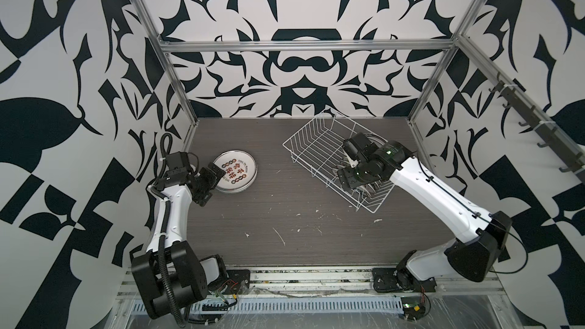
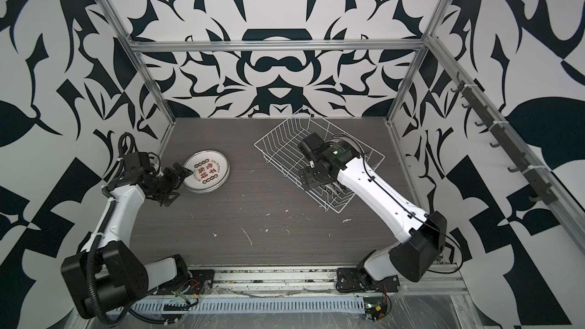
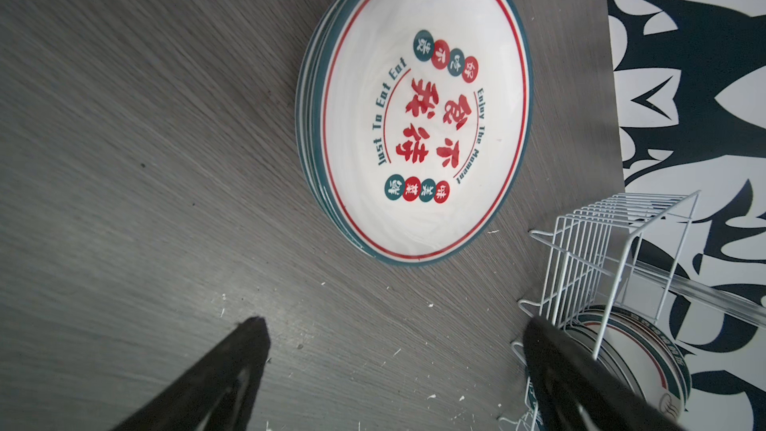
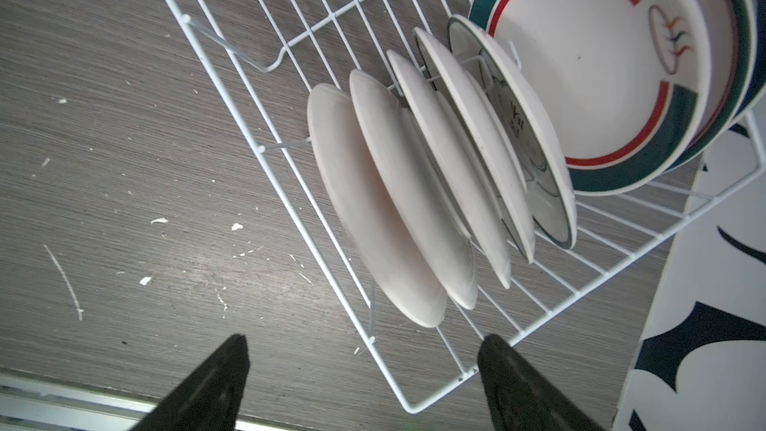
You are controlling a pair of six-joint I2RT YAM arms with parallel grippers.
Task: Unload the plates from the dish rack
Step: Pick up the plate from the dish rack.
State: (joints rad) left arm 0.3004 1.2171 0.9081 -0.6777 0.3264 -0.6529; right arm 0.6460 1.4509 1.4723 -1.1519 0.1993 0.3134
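Plates [image 4: 367, 209] beyond right fingers [image 4: 215, 383], untouched — apparently

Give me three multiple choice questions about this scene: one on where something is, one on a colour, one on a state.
1. Where is the stack of plates? A on the wall hooks; B on the table by the left gripper; C on the front rail.
2. Rim colour of its top plate? A dark green; B orange; C purple.
3. How do the white plates in the dish rack sit? A flat; B face down; C on edge.
Answers: B, it rests on the wood; A, a green band rings it; C, they stand in a row.
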